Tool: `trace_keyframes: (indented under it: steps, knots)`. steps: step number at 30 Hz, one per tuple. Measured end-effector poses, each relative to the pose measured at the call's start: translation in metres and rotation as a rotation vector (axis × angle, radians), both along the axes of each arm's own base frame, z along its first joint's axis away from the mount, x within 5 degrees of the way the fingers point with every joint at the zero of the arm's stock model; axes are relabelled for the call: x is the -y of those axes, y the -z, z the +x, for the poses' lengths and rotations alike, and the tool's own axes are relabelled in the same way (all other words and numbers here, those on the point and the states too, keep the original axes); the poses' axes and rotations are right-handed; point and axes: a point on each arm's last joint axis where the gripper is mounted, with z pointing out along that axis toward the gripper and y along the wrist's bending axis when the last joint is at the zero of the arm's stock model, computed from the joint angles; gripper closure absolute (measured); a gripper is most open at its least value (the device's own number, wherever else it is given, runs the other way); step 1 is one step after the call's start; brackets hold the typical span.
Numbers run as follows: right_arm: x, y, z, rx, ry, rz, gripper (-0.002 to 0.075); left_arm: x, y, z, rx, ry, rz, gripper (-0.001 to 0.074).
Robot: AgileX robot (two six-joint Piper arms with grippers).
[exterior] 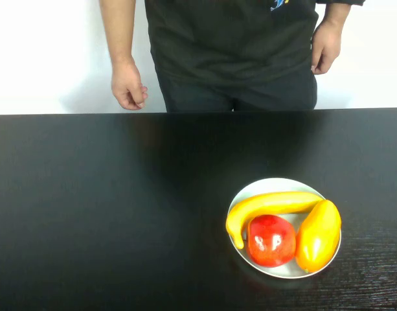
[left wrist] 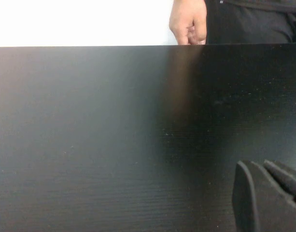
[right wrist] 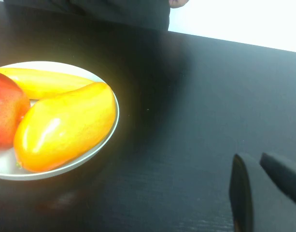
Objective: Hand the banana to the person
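The long curved bright-yellow banana lies on the round white plate at the lower right of the high view, touching the shiny red apple and the plump yellow-orange oval fruit. The person in the black T-shirt stands across the black wooden table, arms hanging. Both dark fingertips of the left gripper and of the right gripper show, low over bare table; whether either is spread I cannot tell.

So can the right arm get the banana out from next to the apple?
Probably yes. The banana lies along the far side of the white plate, its top bare, touching the red apple. The right gripper hangs over bare table beside the plate; the left gripper is elsewhere over the table.
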Motion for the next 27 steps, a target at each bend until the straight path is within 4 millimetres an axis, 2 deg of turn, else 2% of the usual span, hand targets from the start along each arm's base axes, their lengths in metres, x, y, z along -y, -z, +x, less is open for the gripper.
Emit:
trace_keyframes:
  steps: [27]
  knots:
    - [-0.0011, -0.0005, 0.0, 0.002, -0.002, 0.033, 0.0736, 0.0, 0.0, 0.0, 0.0, 0.0, 0.0, 0.0739]
